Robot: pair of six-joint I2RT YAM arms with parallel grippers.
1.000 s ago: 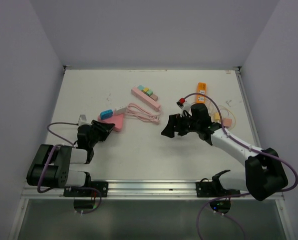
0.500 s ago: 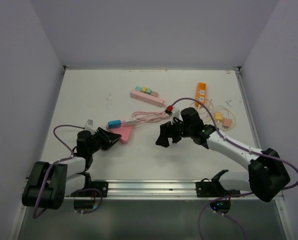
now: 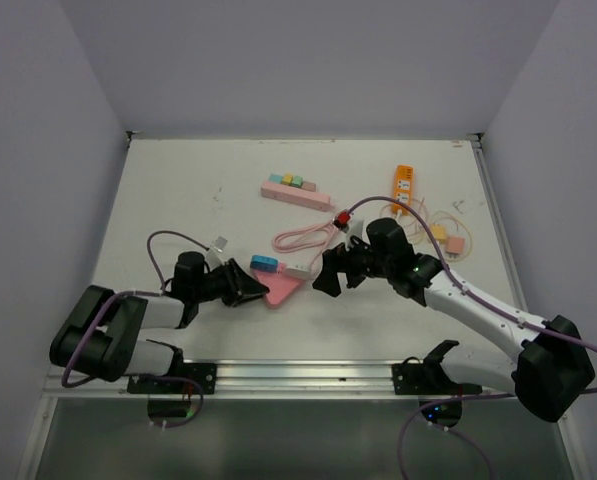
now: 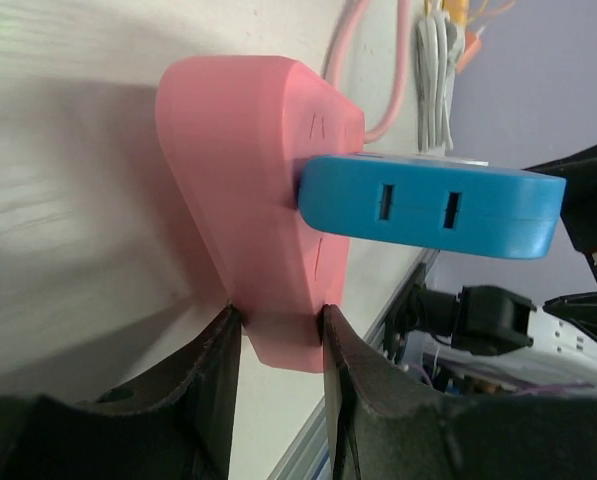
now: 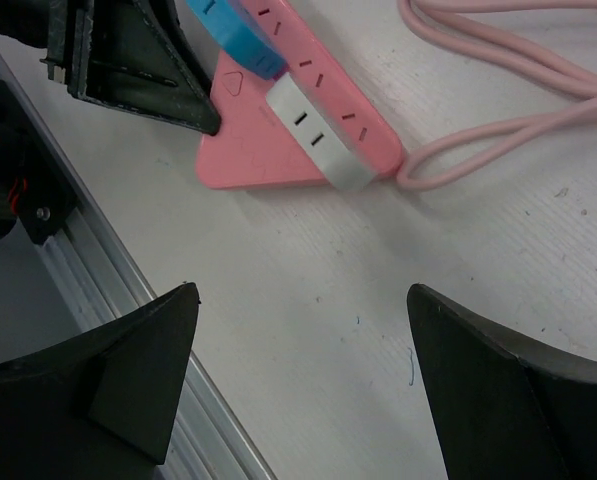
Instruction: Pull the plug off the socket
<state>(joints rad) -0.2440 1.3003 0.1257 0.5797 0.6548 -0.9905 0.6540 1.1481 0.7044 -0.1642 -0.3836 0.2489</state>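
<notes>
A pink triangular socket (image 3: 283, 289) lies flat near the table's front, with a blue plug (image 3: 265, 264) and a white plug (image 3: 298, 271) seated in its top face. My left gripper (image 3: 250, 294) is shut on the socket's near corner (image 4: 278, 335), a finger pressed on each side. From the left wrist the blue plug (image 4: 428, 205) juts out of the pink body (image 4: 248, 190). My right gripper (image 3: 328, 273) hovers open just right of the socket. Its view holds the socket (image 5: 268, 160), the blue plug (image 5: 233, 35) and the white plug (image 5: 318, 135), with bare table between its jaws (image 5: 300, 295).
The socket's pink cable (image 3: 300, 238) loops behind it. A second pink strip with coloured plugs (image 3: 296, 192) lies farther back, an orange strip (image 3: 403, 186) and small corded pieces (image 3: 448, 238) at the back right. A metal rail (image 3: 298, 374) runs along the near edge.
My left gripper has dragged the pink socket and its plugs right and nearer to the front edge. My right gripper has moved only a little, still open.
</notes>
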